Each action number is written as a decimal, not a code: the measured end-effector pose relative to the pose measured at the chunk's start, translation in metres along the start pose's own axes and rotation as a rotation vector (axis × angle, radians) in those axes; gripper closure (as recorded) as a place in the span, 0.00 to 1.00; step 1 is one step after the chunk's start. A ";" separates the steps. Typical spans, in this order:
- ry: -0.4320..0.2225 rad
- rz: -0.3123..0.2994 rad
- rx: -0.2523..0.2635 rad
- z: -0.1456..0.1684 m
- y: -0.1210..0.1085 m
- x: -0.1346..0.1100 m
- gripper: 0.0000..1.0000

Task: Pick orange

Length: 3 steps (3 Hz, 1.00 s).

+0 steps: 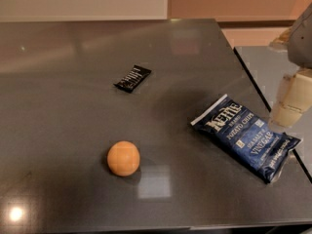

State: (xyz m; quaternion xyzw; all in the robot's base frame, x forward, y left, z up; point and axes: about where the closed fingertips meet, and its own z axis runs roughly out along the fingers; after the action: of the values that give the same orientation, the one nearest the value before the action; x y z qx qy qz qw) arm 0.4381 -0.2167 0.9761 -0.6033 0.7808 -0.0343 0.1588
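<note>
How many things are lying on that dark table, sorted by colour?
Orange: 1, the orange
Blue: 1, the chip bag
Black: 1, the small packet
Total: 3 on the table
The gripper is at the right edge, near the chip bag and far from the orange.

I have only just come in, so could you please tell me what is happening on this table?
A one-armed robot is meant to pick up the orange, which lies by itself near the front of the dark table. Its pincer is at the right edge of the view, close to the blue chip bag and well away from the fruit. A small black packet lies farther back. The orange has not been grasped yet.
</note>
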 end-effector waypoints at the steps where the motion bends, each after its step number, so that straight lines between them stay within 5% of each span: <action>1: 0.000 0.000 0.000 0.000 0.000 0.000 0.00; 3: -0.121 -0.094 -0.023 0.007 0.010 -0.046 0.00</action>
State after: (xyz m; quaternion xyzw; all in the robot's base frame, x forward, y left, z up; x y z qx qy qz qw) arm 0.4405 -0.1694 0.9764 -0.6422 0.7408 0.0037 0.1968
